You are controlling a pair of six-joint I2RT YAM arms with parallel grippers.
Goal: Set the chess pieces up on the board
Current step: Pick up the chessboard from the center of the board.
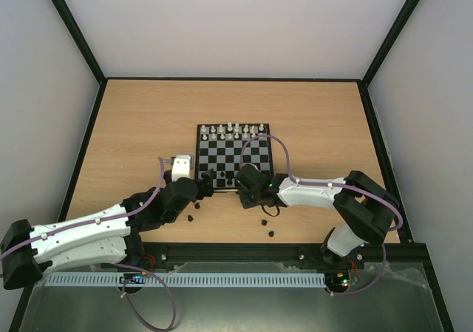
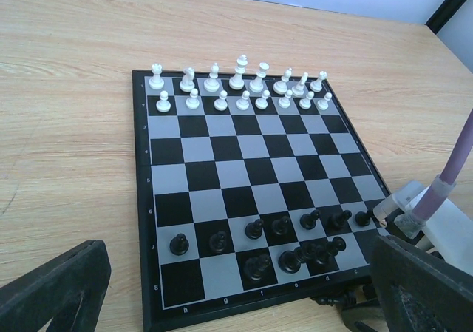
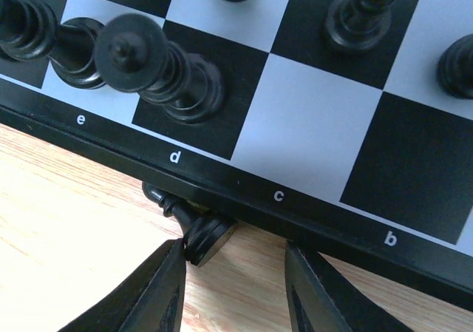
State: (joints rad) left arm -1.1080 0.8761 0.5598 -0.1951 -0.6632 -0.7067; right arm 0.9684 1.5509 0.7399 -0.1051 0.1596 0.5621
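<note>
Wooden table (image 3: 66, 221) carries the board (image 3: 310, 136); one fallen black piece (image 3: 196, 228) lies against its border, just ahead of the right gripper (image 3: 235, 269) (fingers a little apart, holding nothing). The left gripper (image 2: 240, 280) hangs wide open, with the other black chess pieces (image 2: 284, 225) standing just beyond it.

White pieces (image 2: 242, 101) in two rows; wooden table (image 2: 74, 51).

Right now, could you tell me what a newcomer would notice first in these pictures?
The board sits mid-table, white pieces in two neat rows along its far edge. At its near edge, a black piece lies toppled off the board, between the open fingers of the right end effector.
</note>
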